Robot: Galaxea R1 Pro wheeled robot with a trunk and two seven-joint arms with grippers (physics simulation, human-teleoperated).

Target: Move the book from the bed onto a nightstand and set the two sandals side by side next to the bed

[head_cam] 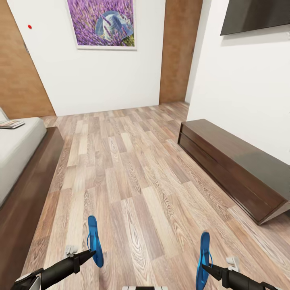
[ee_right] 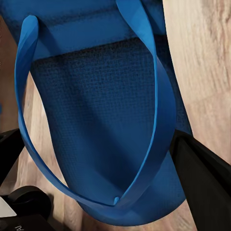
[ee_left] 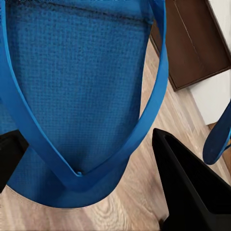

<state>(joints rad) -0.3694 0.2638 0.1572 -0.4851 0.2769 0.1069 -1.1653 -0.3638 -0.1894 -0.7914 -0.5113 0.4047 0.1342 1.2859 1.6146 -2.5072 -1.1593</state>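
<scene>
Holding 2 bright-blue thong-strap sandals above the light-brown wood-plank floor [head_cam: 137, 181], 1 per arm. Left gripper [head_cam: 92, 253] clamped on the left bright-blue sandal [head_cam: 94, 240], held on edge with its far end pointing away; up close in the left wrist view, black fingers [ee_left: 190, 187] flank the toe end of the sole [ee_left: 72, 86], top of the sandal cut off by the frame. Right gripper [head_cam: 206, 267] clamped likewise on the right bright-blue sandal [head_cam: 204, 257], lower end cut off at the picture's edge; sole and strap [ee_right: 96, 106] between dark fingers [ee_right: 207, 183] in the right wrist view. Well apart, those 2. At far left, the low bed with light-grey mattress [head_cam: 16, 149] and dark-brown wood frame, mostly cropped. On the mattress's far end, a small thin book [head_cam: 11, 124], cover too small to read. At right, a long low dark-brown wooden cabinet [head_cam: 237, 169] against the white wall. Further back, a lavender-field picture [head_cam: 102, 22], top cut off.
</scene>
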